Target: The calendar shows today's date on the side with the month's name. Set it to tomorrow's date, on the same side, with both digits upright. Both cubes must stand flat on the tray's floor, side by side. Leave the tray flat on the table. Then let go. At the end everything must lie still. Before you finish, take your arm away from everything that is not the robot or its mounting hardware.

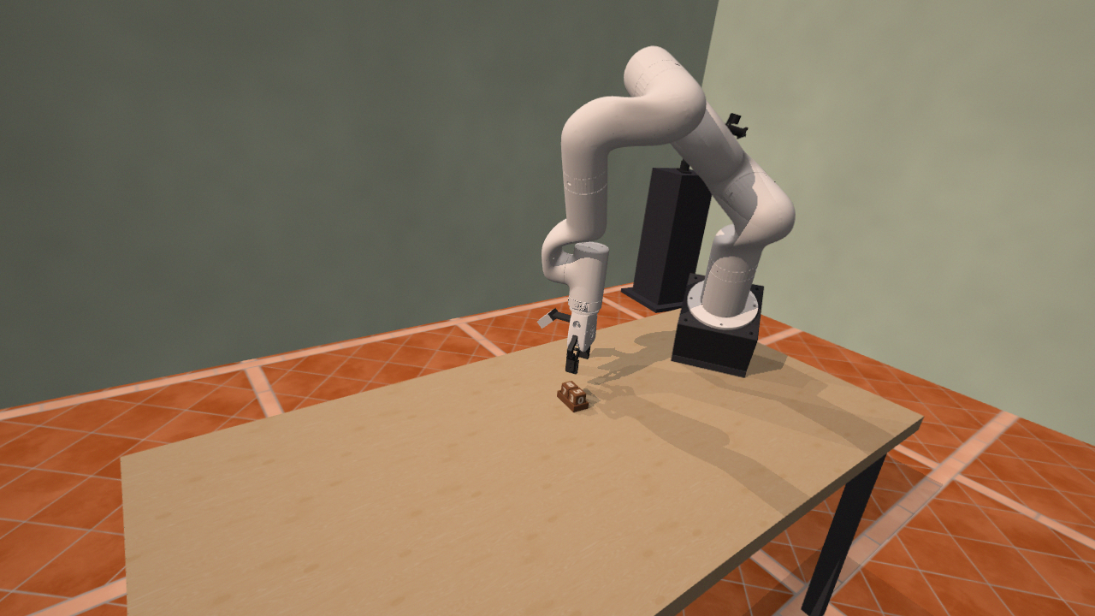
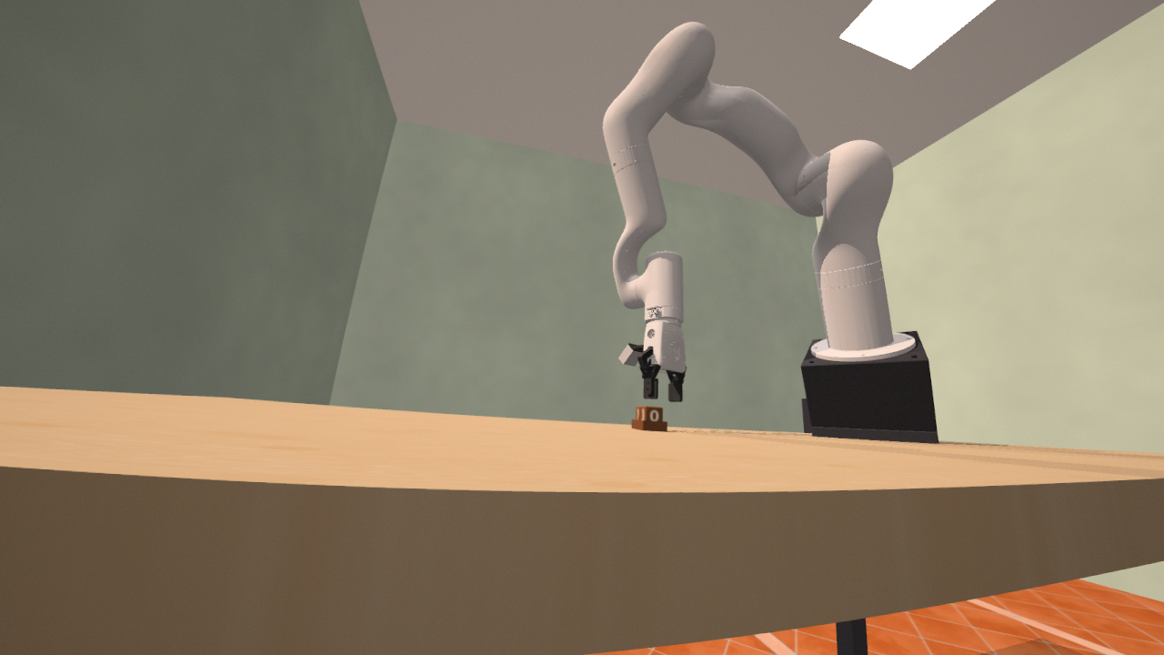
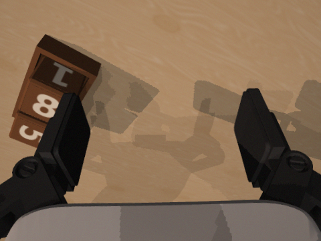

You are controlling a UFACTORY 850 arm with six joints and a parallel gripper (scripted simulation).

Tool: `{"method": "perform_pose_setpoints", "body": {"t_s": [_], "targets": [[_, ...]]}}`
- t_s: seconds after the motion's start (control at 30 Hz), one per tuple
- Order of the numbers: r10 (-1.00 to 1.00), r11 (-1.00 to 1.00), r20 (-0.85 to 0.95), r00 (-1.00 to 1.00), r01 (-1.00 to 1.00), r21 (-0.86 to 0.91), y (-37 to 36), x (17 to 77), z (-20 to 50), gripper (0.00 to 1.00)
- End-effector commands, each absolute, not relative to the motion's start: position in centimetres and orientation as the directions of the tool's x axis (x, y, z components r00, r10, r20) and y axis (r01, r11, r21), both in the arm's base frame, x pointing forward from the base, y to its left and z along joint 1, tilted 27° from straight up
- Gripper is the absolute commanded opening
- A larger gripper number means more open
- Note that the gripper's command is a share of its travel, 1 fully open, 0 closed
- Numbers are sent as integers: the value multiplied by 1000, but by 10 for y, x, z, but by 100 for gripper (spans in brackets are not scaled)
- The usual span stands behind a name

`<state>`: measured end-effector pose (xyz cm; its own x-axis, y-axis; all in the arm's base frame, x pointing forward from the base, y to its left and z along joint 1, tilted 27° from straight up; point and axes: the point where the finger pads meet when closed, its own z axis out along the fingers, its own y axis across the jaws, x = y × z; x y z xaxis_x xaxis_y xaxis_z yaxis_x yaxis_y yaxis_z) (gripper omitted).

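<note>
The calendar [image 1: 567, 400] [image 2: 649, 422] is a small brown tray with two brown cubes side by side, near the middle of the table. Toward the exterior camera the cubes read 1 and 0. In the wrist view the tray's rim [image 3: 67, 49] is at the far left; I see a 1 [image 3: 60, 75], an 8 [image 3: 44, 104] and part of another digit, partly hidden by my left finger. My gripper [image 1: 572, 366] [image 2: 661, 395] [image 3: 161, 110] is open and empty. It points down a little above the calendar and off to one side; only bare table lies between the fingers.
The wooden table [image 1: 382, 498] [image 2: 326, 439] [image 3: 200, 13] carries the arm's black base [image 1: 718, 337] [image 2: 868, 390] at its far right corner. A black pedestal [image 1: 673, 229] stands on the tiled floor behind it. The arm's shadow falls beside the calendar.
</note>
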<state>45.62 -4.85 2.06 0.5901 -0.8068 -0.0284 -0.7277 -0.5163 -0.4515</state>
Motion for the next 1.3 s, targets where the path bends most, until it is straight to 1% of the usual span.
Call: {"method": "perform_pose_setpoints", "body": {"t_s": [0.0,0.5,0.9,1.27], "targets": [[-807,-516,-28,590,-727,-452,-49,457,21,100],[-807,-516,-28,590,-727,-452,-52,453,31,100],[-807,-516,-28,590,-727,-452,-65,437,72,100],[-807,-516,-28,590,-727,-452,-66,436,74,100]]}}
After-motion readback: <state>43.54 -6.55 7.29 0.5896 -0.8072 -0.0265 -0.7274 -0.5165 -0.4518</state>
